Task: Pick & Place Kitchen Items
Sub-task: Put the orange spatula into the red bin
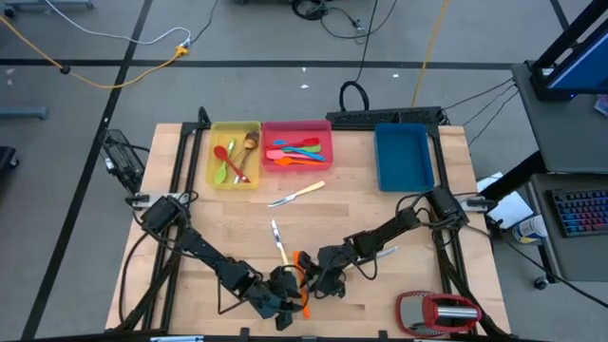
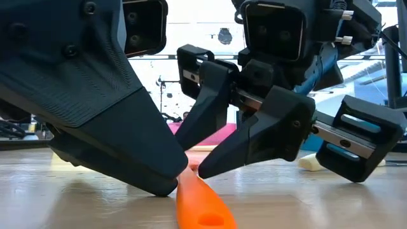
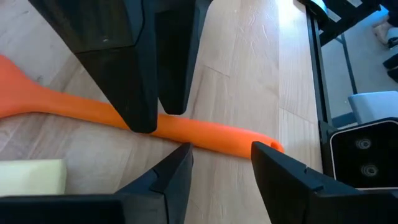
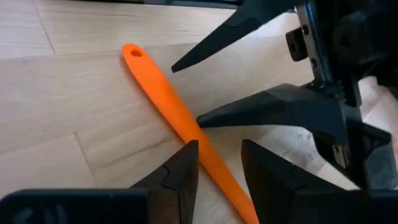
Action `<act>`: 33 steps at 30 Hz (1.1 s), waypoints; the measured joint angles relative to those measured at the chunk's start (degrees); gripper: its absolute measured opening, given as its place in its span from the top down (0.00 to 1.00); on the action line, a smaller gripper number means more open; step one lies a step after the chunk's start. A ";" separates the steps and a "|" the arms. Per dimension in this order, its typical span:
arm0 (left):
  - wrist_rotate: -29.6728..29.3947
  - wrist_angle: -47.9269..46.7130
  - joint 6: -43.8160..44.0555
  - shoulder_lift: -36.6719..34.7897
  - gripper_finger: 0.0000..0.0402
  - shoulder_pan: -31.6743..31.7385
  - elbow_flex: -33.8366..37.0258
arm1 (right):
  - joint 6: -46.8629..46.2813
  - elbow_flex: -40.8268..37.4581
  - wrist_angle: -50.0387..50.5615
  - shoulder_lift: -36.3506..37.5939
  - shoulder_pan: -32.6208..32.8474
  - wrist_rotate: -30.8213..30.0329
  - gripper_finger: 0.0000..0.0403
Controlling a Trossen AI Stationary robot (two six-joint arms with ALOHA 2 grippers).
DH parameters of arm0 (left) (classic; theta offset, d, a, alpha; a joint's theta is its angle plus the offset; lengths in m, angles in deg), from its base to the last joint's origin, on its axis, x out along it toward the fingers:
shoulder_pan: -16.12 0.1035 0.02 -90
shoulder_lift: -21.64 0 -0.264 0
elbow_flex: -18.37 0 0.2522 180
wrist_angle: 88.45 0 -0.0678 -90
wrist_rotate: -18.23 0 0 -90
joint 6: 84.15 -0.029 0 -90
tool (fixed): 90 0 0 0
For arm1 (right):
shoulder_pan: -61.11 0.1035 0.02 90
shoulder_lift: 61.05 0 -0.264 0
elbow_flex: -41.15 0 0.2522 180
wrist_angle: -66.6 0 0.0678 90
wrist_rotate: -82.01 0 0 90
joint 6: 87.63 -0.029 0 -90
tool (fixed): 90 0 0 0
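Note:
An orange spatula (image 1: pixel 302 277) lies flat on the wooden table (image 1: pixel 209 237) near its front edge. Its handle, with a hole at the free end (image 4: pixel 133 52), points toward the near edge. My left gripper (image 3: pixel 224 149) slants down at the handle's free end, open, with both tips beside the handle and nothing between them. My right gripper (image 4: pixel 219 149) is open and straddles the handle farther up, one finger on each side. My left gripper's two fingertips (image 3: pixel 185 150) stand against one side of the handle near its free end (image 3: pixel 267 144). They slant down and are spread along its length. Whether they press on it I cannot tell. My right gripper has one fingertip (image 4: pixel 193 148) against the side of the handle's middle (image 4: pixel 205 155). The other finger stands off with a gap. The fingers slant down across the handle, which stays flat on the table.
At the far side stand a yellow tray (image 1: pixel 235 176) with spoons, a pink tray (image 1: pixel 296 125) with spatulas and a blue tray (image 1: pixel 404 180). Two cream-handled knives (image 1: pixel 296 195) (image 1: pixel 277 237) lie mid-table. Another utensil (image 1: pixel 385 252) lies under the right arm, and a red-and-silver gadget (image 1: pixel 442 312) sits near right.

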 joint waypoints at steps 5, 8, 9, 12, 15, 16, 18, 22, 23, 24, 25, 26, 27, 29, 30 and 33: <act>-0.02 0.54 -1.94 0.00 0.57 1.11 0.07 | 1.49 0.05 0.14 0.09 0.00 0.02 0.70; 0.94 0.71 -3.44 -0.02 0.57 1.99 0.05 | 1.56 0.09 1.57 0.18 0.00 0.02 0.70; 1.53 0.72 -3.77 -0.04 0.57 2.29 0.04 | 1.56 0.12 2.32 0.22 0.00 0.02 0.70; 2.18 0.70 -4.41 -0.04 0.57 2.70 0.02 | 1.75 0.15 4.68 0.24 -0.06 0.06 0.70; 2.14 0.78 -5.56 -0.04 0.57 3.07 0.02 | 1.84 0.19 7.16 0.31 -0.07 0.07 0.70; 1.83 0.88 -6.15 -0.03 0.57 3.13 0.02 | 1.71 0.19 7.73 0.31 -0.07 0.07 0.70; 0.52 1.32 -7.28 0.02 0.57 3.34 0.02 | 0.65 0.17 7.97 0.31 -0.04 0.09 0.70; 0.38 2.10 -9.79 0.02 0.57 4.51 0.07 | 0.93 0.09 7.81 0.93 0.00 -0.41 0.70; 0.40 2.13 -10.46 0.02 0.57 4.81 0.07 | 1.12 0.03 7.38 0.94 0.00 -1.13 0.70; 0.45 2.19 -11.01 0.01 0.57 5.08 0.07 | 1.28 -0.02 6.97 0.96 -0.04 -2.25 0.70; 0.49 2.20 -11.45 -0.01 0.57 5.34 0.07 | 1.38 -0.05 6.79 1.01 -0.07 -3.91 0.70; 0.51 2.13 -11.67 -0.03 0.57 5.61 0.07 | 1.39 -0.05 6.68 1.05 -0.18 -5.25 0.70; 0.50 2.06 -11.67 -0.05 0.57 5.87 0.07 | 1.33 -0.08 6.60 1.05 -0.44 -5.88 0.70; 0.42 2.01 -11.67 -0.13 0.57 6.33 0.11 | 1.37 -0.12 6.58 1.05 -1.18 -5.21 0.70; 0.38 2.07 -11.65 -0.15 0.57 6.48 0.11 | 1.37 -0.12 6.54 1.05 -1.44 -4.57 0.70; 0.30 3.29 -11.01 -0.15 0.57 6.84 0.16 | 0.91 -0.12 6.44 1.03 -1.66 -3.76 0.71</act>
